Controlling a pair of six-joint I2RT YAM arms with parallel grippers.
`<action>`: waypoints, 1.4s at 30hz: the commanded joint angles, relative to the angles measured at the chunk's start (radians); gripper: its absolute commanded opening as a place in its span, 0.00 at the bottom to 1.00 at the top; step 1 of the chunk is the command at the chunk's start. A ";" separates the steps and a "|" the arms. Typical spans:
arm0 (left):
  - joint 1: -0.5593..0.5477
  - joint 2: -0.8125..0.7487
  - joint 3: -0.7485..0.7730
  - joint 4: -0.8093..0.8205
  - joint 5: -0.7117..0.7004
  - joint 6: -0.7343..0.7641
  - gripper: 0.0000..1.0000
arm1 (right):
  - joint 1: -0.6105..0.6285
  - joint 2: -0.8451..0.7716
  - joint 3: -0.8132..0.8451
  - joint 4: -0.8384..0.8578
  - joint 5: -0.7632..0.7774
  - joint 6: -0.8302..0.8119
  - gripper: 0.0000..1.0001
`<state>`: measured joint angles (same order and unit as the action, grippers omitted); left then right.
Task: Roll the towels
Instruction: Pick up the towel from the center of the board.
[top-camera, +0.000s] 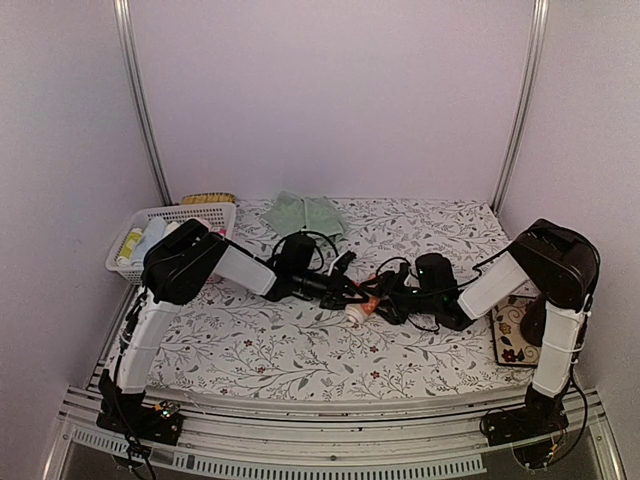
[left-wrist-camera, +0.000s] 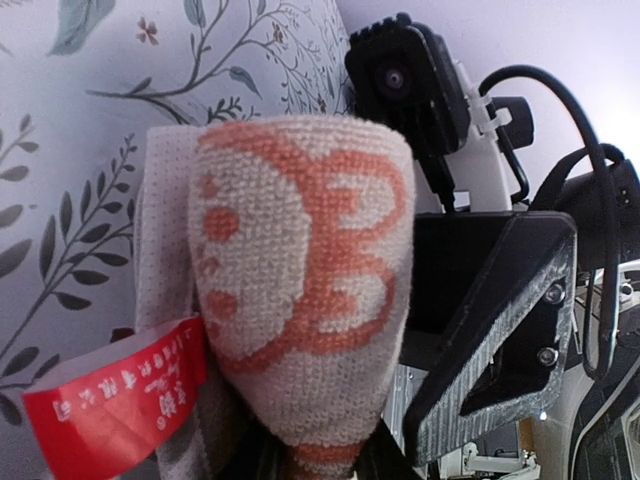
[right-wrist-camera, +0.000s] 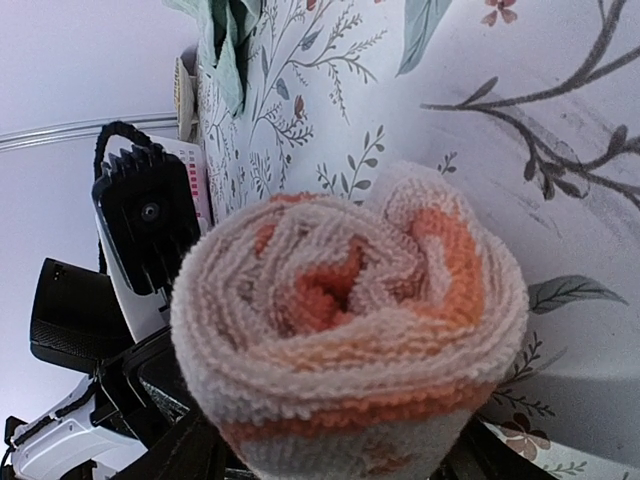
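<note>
Rolled orange towel (left-wrist-camera: 300, 290), red tag (left-wrist-camera: 110, 400) showing, clamped in left claw (top-camera: 348, 296); right claw (top-camera: 385, 298) flanks it, grip unclear; green towel (top-camera: 303, 213) lies beyond.

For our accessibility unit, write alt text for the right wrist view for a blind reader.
A rolled orange-and-cream towel fills the frame end-on, its spiral layers facing the camera. Behind it lies a floral table cover, with a pale green towel at the top edge and the other arm's black wrist camera at left.
</note>
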<state>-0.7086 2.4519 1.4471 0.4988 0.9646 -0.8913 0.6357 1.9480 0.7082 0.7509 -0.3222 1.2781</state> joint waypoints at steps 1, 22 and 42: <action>0.065 0.141 -0.078 -0.204 -0.087 0.055 0.20 | 0.012 0.030 -0.046 -0.187 0.046 -0.016 0.70; 0.072 0.145 -0.051 -0.274 -0.093 0.080 0.19 | 0.012 0.151 0.105 -0.245 0.048 -0.012 0.61; 0.109 -0.284 -0.290 -0.357 -0.314 0.241 0.97 | 0.001 0.030 0.064 -0.209 0.053 -0.158 0.02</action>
<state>-0.6441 2.2524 1.2568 0.4358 0.8711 -0.7856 0.6331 2.0190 0.8055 0.6861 -0.2829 1.2140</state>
